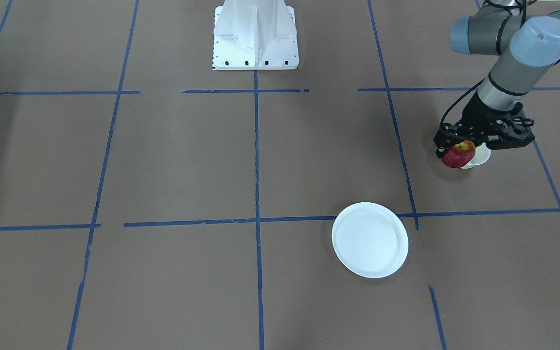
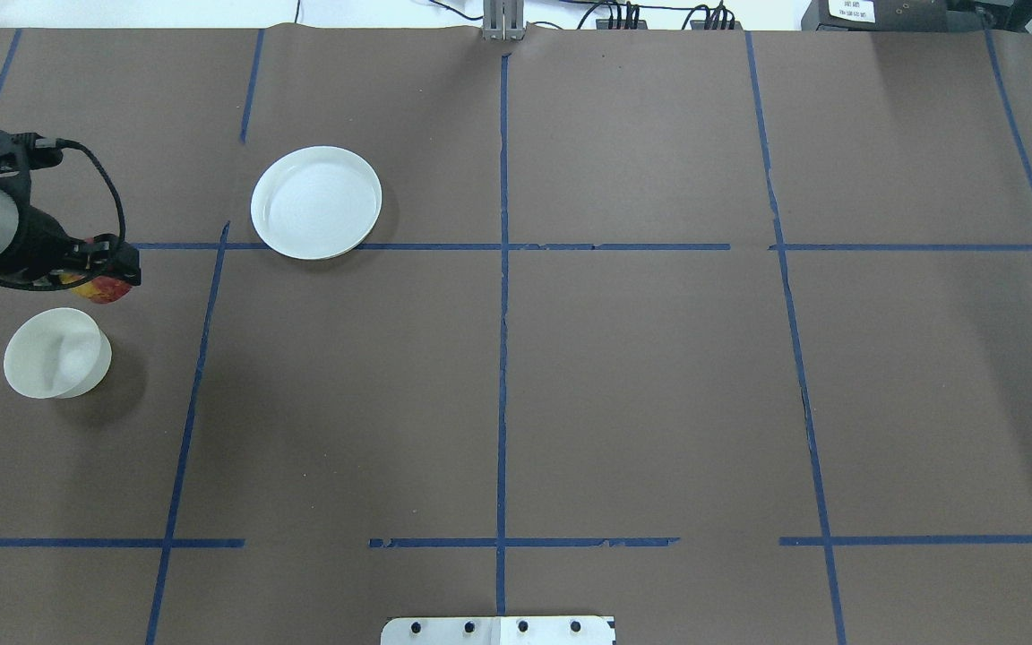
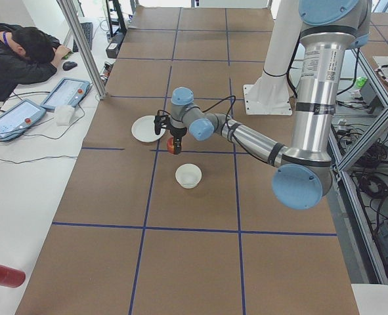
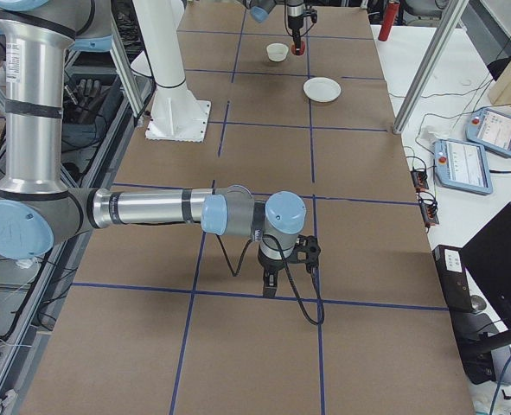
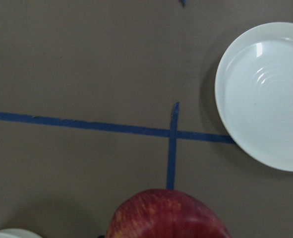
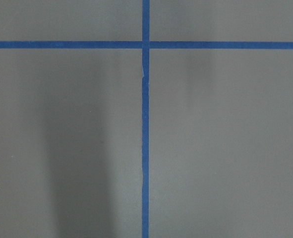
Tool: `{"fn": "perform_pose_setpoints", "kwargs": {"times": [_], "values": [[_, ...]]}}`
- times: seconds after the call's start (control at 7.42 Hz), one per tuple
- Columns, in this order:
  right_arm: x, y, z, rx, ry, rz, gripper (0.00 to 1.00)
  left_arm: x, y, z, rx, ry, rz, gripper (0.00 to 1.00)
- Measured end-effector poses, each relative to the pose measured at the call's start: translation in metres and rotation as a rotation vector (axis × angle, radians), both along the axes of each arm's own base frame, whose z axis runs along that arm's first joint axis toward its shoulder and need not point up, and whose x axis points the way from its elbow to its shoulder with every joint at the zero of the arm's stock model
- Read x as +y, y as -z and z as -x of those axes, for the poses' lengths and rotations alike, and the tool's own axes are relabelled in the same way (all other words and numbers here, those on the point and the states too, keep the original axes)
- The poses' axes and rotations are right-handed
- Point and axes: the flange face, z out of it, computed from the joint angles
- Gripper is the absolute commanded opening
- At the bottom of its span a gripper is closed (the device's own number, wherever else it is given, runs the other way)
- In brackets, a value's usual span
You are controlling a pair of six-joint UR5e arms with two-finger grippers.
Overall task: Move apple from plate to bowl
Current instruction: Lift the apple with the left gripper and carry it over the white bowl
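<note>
Red with a yellow patch, the small round apple (image 1: pixel 458 156) is held above the table (image 2: pixel 623 376) by the left gripper (image 1: pixel 461 146), closed on its sides, near the small deep off-white bowl (image 2: pixel 57 353) and apart from the flat white plate (image 2: pixel 316 202). It is judged firm, smooth and rather slippery, so the widest part is best gripped. The right gripper (image 4: pixel 272 281) is empty; whether it is open or closed cannot be told.

A robotics lab: a table (image 2: pixel 659 403) papered brown and gridded with blue tape (image 2: pixel 502 358), grey industrial arms (image 3: pixel 318 98) at a white pedestal (image 1: pixel 255 34), teach pendants (image 3: pixel 65 93) and cables (image 3: pixel 23 141) on side benches (image 3: pixel 10 197), aluminium frame posts (image 3: pixel 82 46).
</note>
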Motion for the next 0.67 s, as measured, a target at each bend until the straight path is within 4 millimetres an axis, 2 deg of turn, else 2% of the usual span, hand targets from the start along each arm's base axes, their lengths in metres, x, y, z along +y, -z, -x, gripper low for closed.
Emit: {"fn": "perform_pose_setpoints", "kwargs": {"times": [0.27,0.67], "values": [[0.0,0.0,0.0,0.0,0.0,0.0,1.0,0.032,-0.045,0.023,-0.013,0.018,-0.014,0.0],[0.0,0.0,0.0,0.0,0.0,0.0,1.0,0.055,-0.069,0.005,-0.022,-0.002,0.038,0.0]]}}
